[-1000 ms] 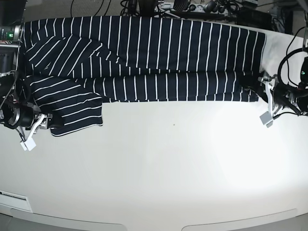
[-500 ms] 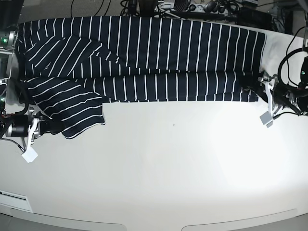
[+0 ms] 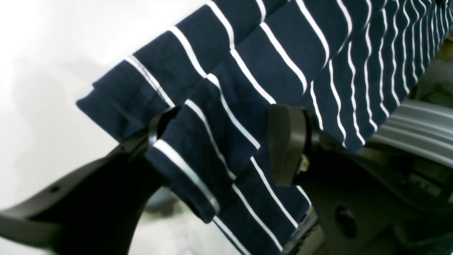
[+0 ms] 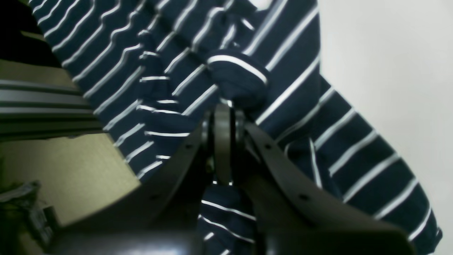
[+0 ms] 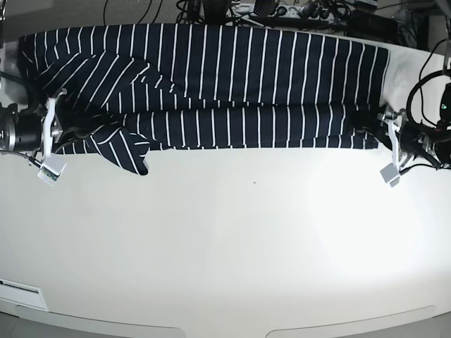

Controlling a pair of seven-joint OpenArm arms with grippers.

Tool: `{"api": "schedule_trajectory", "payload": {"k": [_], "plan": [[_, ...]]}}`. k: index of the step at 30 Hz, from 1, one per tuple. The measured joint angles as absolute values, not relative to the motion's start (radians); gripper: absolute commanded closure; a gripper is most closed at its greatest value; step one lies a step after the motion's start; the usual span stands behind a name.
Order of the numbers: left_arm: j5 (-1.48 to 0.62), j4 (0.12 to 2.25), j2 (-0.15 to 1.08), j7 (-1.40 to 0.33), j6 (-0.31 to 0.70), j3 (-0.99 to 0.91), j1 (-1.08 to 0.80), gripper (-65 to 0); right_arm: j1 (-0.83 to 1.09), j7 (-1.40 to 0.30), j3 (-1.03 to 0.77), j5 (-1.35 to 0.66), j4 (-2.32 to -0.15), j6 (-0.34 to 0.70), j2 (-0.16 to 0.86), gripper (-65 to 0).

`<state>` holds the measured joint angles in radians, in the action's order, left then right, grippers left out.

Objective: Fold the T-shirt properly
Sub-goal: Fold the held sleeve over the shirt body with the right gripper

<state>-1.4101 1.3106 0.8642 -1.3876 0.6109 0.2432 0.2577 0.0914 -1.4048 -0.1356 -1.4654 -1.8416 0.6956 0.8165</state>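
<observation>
The dark navy T-shirt (image 5: 225, 77) with thin white stripes lies spread along the back of the white table (image 5: 232, 246), its front long edge folded up. My right gripper (image 5: 62, 121), at the left of the base view, is shut on a bunch of sleeve fabric (image 4: 235, 83); the sleeve (image 5: 113, 141) lies partly drawn in over the body. My left gripper (image 5: 380, 125) sits at the shirt's right hem corner. In the left wrist view its jaws (image 3: 221, 136) stand apart, with the hem (image 3: 198, 148) lying between them and draped over one finger.
Cables and equipment (image 5: 282, 10) lie behind the table's back edge. White camera mounts are fixed to both grippers (image 5: 390, 172). The table's front edge curves along the bottom of the base view.
My right gripper has moved back and up from the table's front left, carrying the sleeve in toward the shirt body. The left arm has not moved.
</observation>
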Motion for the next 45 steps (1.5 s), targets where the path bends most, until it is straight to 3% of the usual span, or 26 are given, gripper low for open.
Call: {"api": "schedule_trajectory", "payload": {"k": [9,17,30,34,35,38,40,45], "plan": [[-1.410,1.309,0.864,-1.385,0.611,0.243,0.258,-39.0,0.370,-1.409,-0.365,-1.464,-2.048,0.697,0.818,0.0],[-1.410,1.309,0.864,-1.385,0.611,0.243,0.258,-39.0,0.532,-1.409,-0.402,-1.467,-2.109,0.697,0.817,0.0],[-1.411,1.309,0.865,-1.385,0.611,0.243,0.258,-39.0,0.587,-1.407,-0.408,-1.462,-2.109,0.697,0.846,0.0],[-1.411,1.309,0.865,-1.385,0.611,0.243,0.258,-39.0,0.587,-1.407,-0.408,-1.351,-2.109,0.697,0.844,0.0],[-1.411,1.309,0.865,-1.385,0.611,0.243,0.258,-39.0,0.588,-1.387,-0.408,-1.309,-2.109,0.697,0.844,-1.2],[-1.410,1.309,0.864,-1.384,0.611,0.243,0.258,-39.0,0.584,-1.334,-0.409,-1.264,-2.108,0.697,0.844,-24.1],[-1.410,1.309,0.864,-1.385,0.611,0.243,0.258,-39.0,0.585,-1.336,-0.427,-1.276,-2.108,0.697,0.844,-33.2],[-1.410,1.309,0.864,-1.384,0.611,0.243,0.258,-39.0,0.584,-1.365,-0.576,-1.478,-2.109,0.697,0.844,-34.5]]}}
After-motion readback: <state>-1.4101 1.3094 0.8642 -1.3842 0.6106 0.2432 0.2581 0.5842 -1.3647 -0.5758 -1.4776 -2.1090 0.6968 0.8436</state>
